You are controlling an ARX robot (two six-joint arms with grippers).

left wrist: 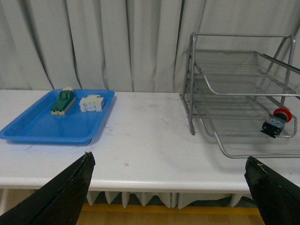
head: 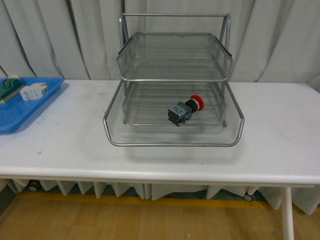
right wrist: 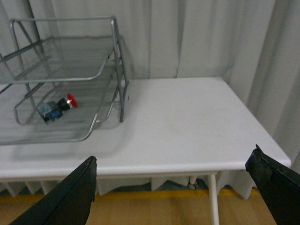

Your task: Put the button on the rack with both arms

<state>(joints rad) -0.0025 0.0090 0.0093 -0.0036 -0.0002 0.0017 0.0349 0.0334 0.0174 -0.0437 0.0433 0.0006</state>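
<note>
The button [head: 185, 110], red cap on a black and blue body, lies on its side on the pulled-out lower shelf of the silver wire rack [head: 173, 140] at the table's middle. The left wrist view shows the button [left wrist: 277, 122] at the far right in the rack [left wrist: 234, 93]; the right wrist view shows the button [right wrist: 57, 108] inside the rack [right wrist: 70, 75]. My left gripper [left wrist: 169, 174] is open, held off the table's front edge with nothing between its fingers. My right gripper [right wrist: 174, 174] is open too, off the table's front right part. Neither arm shows in the front view.
A flat blue tray [head: 15, 117] at the table's left holds a white block [head: 33, 91] and a green-and-cream component [head: 9, 87]. White table [head: 160, 160] with a skirt, grey curtain behind, wooden floor below.
</note>
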